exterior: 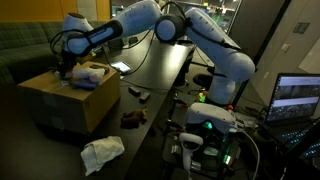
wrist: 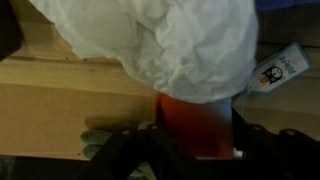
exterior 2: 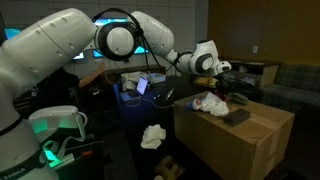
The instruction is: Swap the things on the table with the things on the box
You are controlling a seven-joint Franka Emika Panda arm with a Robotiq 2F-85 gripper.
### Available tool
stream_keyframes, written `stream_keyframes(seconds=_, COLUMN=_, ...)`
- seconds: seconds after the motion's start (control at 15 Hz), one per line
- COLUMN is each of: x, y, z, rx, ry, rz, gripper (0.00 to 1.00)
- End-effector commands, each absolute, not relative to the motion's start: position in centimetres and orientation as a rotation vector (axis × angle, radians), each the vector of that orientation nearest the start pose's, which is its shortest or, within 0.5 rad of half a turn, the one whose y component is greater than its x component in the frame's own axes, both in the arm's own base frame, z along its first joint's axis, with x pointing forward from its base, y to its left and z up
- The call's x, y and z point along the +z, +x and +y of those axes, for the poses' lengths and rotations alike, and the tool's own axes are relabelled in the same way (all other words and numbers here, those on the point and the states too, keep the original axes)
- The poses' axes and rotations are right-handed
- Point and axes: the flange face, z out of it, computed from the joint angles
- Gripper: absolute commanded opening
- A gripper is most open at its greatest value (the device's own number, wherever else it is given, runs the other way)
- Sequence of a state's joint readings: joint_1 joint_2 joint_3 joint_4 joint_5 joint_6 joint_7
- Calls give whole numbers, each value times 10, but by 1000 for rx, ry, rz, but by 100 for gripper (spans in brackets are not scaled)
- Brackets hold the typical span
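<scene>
I'm holding the jaws either side of an orange-red piece (wrist: 196, 125) poking from the white wad (wrist: 160, 40) on the box (exterior: 70, 105), at its edge nearest the couch (exterior: 150, 75), grip unreadable; I'm risking pinching loose fabric and dropping it.

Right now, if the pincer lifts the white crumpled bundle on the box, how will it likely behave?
Probably floppy: the white bundle lies in soft folds on the box, so it should sag and drape. It likely weighs little for its bulk. In the wrist view an orange thing shows beneath it and may get uncovered.
</scene>
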State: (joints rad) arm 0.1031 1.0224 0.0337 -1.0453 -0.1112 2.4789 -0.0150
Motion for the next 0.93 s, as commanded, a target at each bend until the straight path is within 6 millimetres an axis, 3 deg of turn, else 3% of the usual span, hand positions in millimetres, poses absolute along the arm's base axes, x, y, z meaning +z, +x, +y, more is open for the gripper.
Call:
stream_keyframes(seconds=0.0, x=267, y=814, z=99, rx=-711, ry=-3084, rz=-324, gripper=31)
stream_keyframes(seconds=0.13, x=276, y=814, z=101, rx=-724, ry=-3077, rz=-331, gripper=17)
stream_keyframes(seconds=0.27, x=288, y=813, z=104, rx=-751, ry=-3071, rz=-341, gripper=12)
stream_keyframes(seconds=0.6, x=331, y=801, z=113, rx=-749, ry=-3058, rz=-405, gripper=13)
stream_keyframes(seconds=0.87, x=389, y=774, z=106, rx=-660, ry=-3025, rz=-536, gripper=13)
